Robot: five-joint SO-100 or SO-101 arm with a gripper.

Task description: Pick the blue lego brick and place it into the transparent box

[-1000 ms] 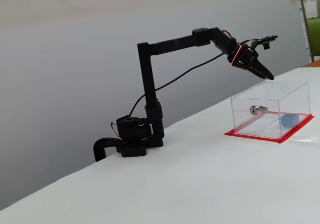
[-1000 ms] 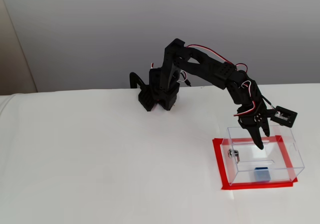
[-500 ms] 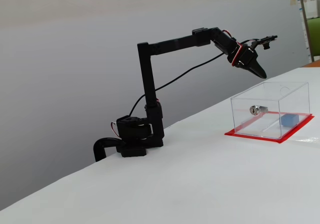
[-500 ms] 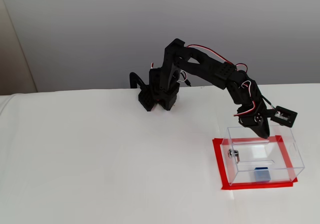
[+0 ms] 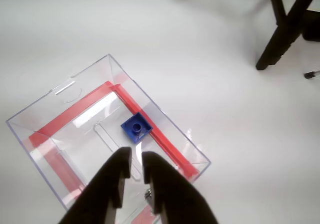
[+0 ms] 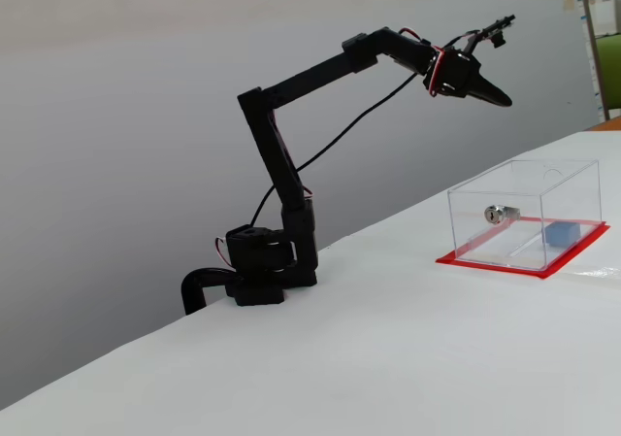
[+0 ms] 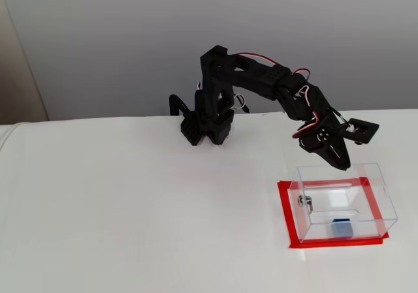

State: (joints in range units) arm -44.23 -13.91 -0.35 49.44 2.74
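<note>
The blue lego brick (image 5: 136,127) lies studs down on the floor of the transparent box (image 5: 75,109), close to one red-rimmed side. It also shows inside the box in both fixed views (image 6: 560,233) (image 7: 341,228). The box (image 6: 524,188) (image 7: 339,174) is open at the top, with a silver round lock (image 6: 496,214) (image 7: 304,201) on one wall. My gripper (image 5: 136,156) hangs empty above the box, its jaws almost together. In both fixed views the gripper (image 6: 503,100) (image 7: 339,161) is well above the box rim and apart from it.
The arm's base (image 6: 262,271) (image 7: 206,126) stands at the table's back edge. Black stand legs (image 5: 285,24) rise at the upper right of the wrist view. A shelf (image 6: 604,38) stands beyond the table at the right of a fixed view.
</note>
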